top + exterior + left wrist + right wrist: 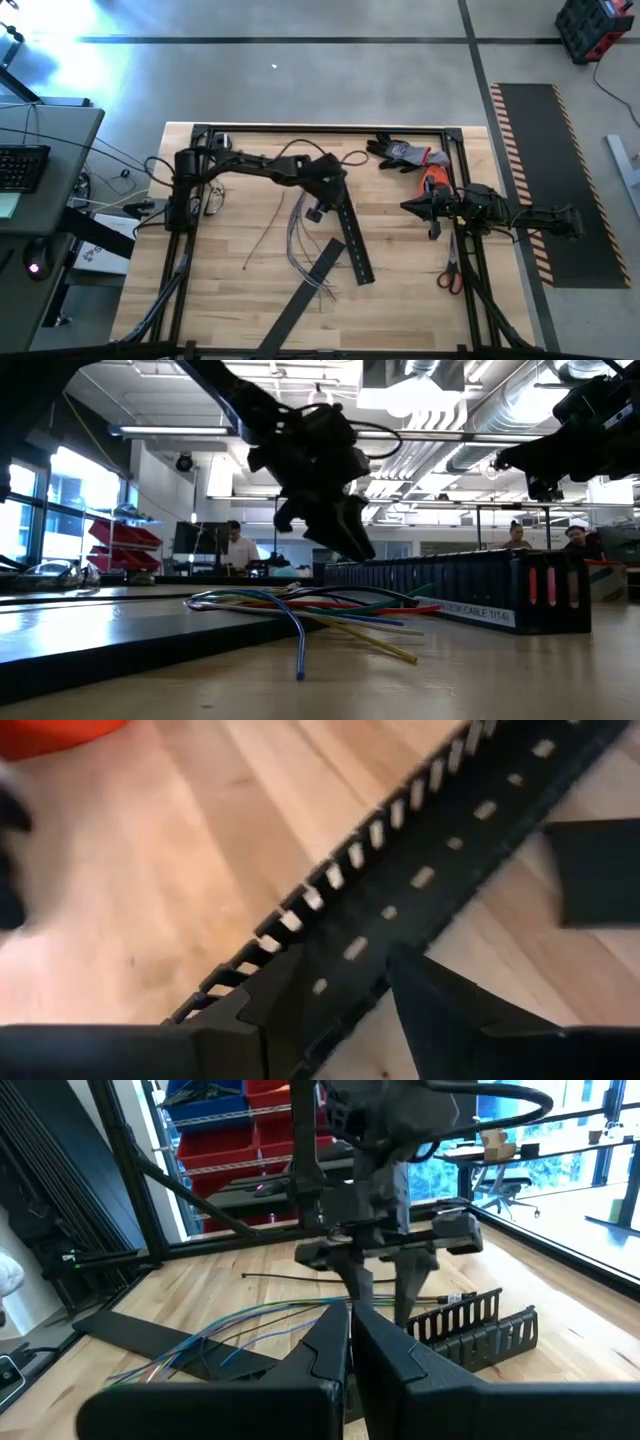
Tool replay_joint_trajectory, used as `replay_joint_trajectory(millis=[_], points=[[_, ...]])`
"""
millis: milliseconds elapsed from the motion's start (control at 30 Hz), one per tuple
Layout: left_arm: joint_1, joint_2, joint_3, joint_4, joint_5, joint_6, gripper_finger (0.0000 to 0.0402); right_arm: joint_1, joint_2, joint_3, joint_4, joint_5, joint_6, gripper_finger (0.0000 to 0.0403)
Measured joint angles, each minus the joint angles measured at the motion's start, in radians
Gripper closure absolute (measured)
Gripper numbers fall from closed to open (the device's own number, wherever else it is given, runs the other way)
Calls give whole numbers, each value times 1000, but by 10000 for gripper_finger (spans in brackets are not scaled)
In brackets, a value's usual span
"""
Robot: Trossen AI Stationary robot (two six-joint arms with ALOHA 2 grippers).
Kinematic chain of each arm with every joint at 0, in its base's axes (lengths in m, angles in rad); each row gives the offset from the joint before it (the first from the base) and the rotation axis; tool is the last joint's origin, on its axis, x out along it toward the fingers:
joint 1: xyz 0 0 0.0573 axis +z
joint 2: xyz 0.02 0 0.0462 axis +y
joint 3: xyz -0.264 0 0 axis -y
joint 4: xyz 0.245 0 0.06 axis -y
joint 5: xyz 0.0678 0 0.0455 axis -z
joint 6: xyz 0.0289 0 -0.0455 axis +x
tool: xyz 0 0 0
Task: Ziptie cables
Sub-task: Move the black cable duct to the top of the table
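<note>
Cables (300, 605) lie nearest the low camera, at center frame in the high view, running top to bottom.
Left gripper (335, 205), fingers spread astride the slotted duct (352, 235), sits just right of them; cover strip (300, 300) crosses below; right gripper (415, 207), fingers pressed together, waits well right.

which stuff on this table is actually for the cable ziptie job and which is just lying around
For the job:
- cables, loose on the wood
- left gripper, open over the slotted duct
- thin ziptie-like strip beside the cables

Lying about:
- flat cover strip
- gloves
- scissors
- orange tool
- right gripper, shut, parked at the table's right side
</note>
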Motion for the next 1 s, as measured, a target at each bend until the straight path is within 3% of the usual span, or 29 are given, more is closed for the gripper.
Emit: replay_joint_trajectory(millis=[200,367,700,800,933,1000], points=[[-3,1,96,-165,2,29,281,0,0,0,0,0,0,403],[-8,5,122,-243,65,49,282,0,0,0,0,0,0,403],[-44,89,108,-119,-36,77,285,0,0,0,0,0,0,403],[-44,92,107,-127,-37,57,308,0,0,0,0,0,0,403],[-31,92,106,-127,-33,31,380,0,1,0,0,0,0,403],[-18,92,106,-127,-47,8,393,0,1,0,0,0,0,403]])
